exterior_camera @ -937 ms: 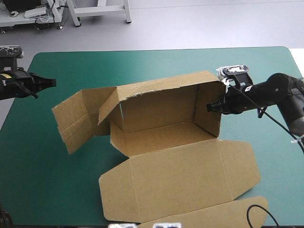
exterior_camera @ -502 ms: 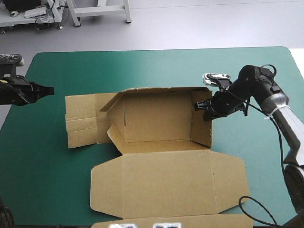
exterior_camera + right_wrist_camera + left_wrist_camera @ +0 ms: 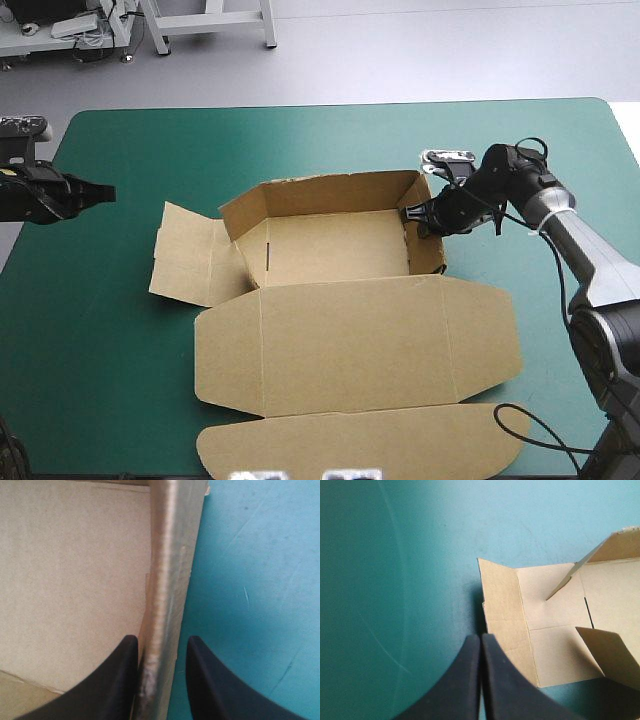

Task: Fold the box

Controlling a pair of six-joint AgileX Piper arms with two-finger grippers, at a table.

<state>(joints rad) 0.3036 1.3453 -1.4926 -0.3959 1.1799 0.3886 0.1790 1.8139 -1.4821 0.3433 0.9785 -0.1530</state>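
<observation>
The brown box lies mid-table as an open tray, with its far wall and right end wall raised. Its lid lies flat toward the table's front edge, and a creased left flap is spread out beside the tray. My right gripper is at the right end wall, partly open. In the right wrist view the wall stands between the black fingers of that gripper. My left gripper hovers shut near the table's left edge, well short of the flap. Seen from the left wrist, this gripper points at the flap.
The lid's tuck flap reaches almost to the table's front edge. Bare teal-green cover surrounds the box on the left, far and right sides.
The box has swung square and settled flat, its far wall lower than before. My right gripper moved left with the end wall. The left arm barely moved.
</observation>
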